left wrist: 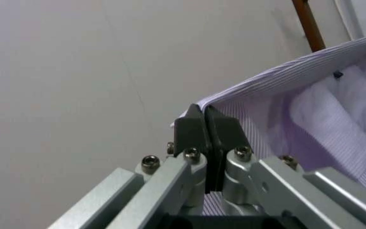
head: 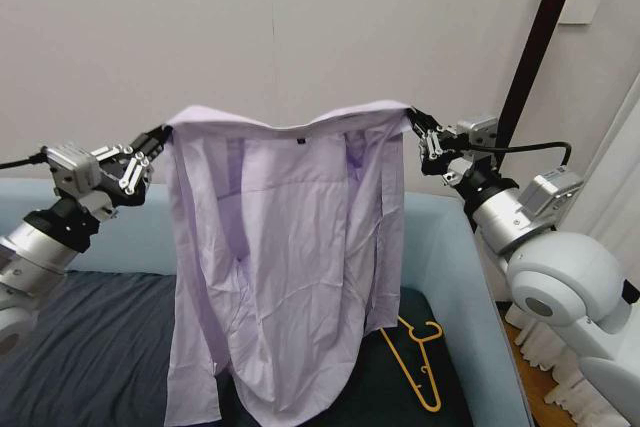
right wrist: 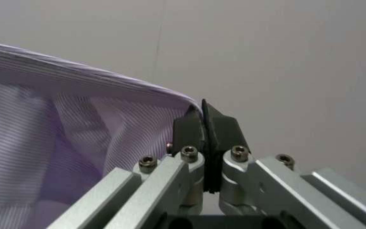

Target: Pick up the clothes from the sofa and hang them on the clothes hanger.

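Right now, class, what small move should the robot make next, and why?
Probably lower both arms to lay the shirt on the sofa: the left end effector and right end effector each pinch a shoulder of the shirt, spread between them, and its hem hangs low over the sofa and the hanger.

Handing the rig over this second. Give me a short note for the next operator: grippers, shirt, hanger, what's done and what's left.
Left gripper: shut on one shoulder corner of the lilac shirt.
Right gripper: shut on the other shoulder corner.
The shirt hangs spread between them, held up in front of the sofa back.
The yellow hanger lies on the dark seat, on the robot's right, beside the shirt's lower edge.
Done: shirt picked up.
Left: get it onto the hanger.
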Robot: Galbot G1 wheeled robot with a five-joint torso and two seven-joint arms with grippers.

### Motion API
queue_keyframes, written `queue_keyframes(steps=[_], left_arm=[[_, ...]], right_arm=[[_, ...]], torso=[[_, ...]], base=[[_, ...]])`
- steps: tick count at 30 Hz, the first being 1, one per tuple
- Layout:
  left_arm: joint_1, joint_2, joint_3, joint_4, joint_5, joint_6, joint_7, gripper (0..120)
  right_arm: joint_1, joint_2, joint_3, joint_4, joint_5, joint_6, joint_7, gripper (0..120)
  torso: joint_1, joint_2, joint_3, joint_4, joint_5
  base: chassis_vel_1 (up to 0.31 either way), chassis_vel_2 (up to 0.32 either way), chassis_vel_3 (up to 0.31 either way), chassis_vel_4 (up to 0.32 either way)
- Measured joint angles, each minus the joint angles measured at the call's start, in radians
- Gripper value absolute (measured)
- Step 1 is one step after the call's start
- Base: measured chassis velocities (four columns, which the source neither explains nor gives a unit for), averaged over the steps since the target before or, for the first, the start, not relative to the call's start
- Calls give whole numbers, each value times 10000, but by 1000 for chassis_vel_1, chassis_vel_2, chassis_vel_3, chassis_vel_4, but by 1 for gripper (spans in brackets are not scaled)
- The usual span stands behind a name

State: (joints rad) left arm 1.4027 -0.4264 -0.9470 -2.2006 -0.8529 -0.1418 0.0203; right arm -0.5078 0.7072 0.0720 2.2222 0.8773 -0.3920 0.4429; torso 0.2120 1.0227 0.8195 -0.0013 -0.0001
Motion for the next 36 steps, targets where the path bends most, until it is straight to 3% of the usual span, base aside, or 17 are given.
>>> queue_keyframes(steps=[1, 4, 8, 12, 16, 19, 21, 22, 24, 26, 29, 30, 36], left_arm=[[0, 0, 0, 0, 0, 0, 0, 0], [40, -287, 209, 343, 828, 602, 238, 0], [-96, -421, 358, 622, 600, 943, 132, 0], [-413, -172, 372, 893, 382, 1013, -33, 0], [-665, 122, -12, 567, 304, 1197, -275, 0], [-547, 13, 98, 353, 517, 1306, -381, 0], [457, -1057, 532, -244, 1844, 1714, -621, 0], [457, -1057, 532, -244, 1844, 1714, -621, 0], [1140, -2085, 869, -505, 2473, 1996, -840, 0], [1429, -2879, 1321, -568, 2831, 2326, -1084, 0], [1532, -3244, 1554, -530, 3016, 2439, -1164, 0], [1661, -3724, 1832, -351, 3228, 2496, -1205, 0], [1636, -4745, 2565, -28, 3011, 2376, -1361, 0]], right_arm=[[0, 0, 0, 0, 0, 0, 0, 0], [-135, -231, -273, 484, 1164, -1670, 662, 0], [220, -99, -738, 446, 1699, -1950, 611, 0], [861, 134, -867, 45, 1721, -1153, -51, 0], [1140, 146, -611, -35, 1761, 596, -1356, 0], [973, 93, -721, 126, 1577, 559, -1217, 0], [537, 245, -2063, 63, 647, -519, 164, 0], [537, 245, -2063, 63, 647, -519, 164, 0], [301, 519, -2796, 45, 449, -1122, 934, 0], [-8, 701, -3182, 87, 444, -1499, 1440, 0], [-213, 793, -3342, 55, 443, -1599, 1664, 0], [-517, 919, -3472, -98, 470, -1706, 1883, 0], [-1028, 1451, -3488, -512, 497, -1703, 2313, 0]], torso=[[0, 0, 0, 0, 0], [0, 0, 0, -2, -10], [0, 0, 0, 2, -9], [1, 0, 1, 5, -10], [1, 1, 0, 0, -3], [0, 1, -1, -3, 1], [0, 0, 2, -9, -7], [0, 0, 2, -9, -7], [0, 0, 2, 12, -8], [0, 0, 1, 15, -16], [-1, 1, 0, 10, -9], [-1, 1, 0, -5, -6], [0, 0, 0, 1, -5]], base=[[0, 0, 0, 0], [0, 0, 0, 0], [0, 0, 0, 0], [0, 0, 0, 0], [0, 0, 0, 0], [0, 0, 0, 0], [0, 0, 0, 0], [0, 0, 0, 0], [0, 0, 0, 0], [0, 0, 0, 0], [0, 0, 0, 0], [0, 0, 0, 0], [0, 0, 0, 0]])
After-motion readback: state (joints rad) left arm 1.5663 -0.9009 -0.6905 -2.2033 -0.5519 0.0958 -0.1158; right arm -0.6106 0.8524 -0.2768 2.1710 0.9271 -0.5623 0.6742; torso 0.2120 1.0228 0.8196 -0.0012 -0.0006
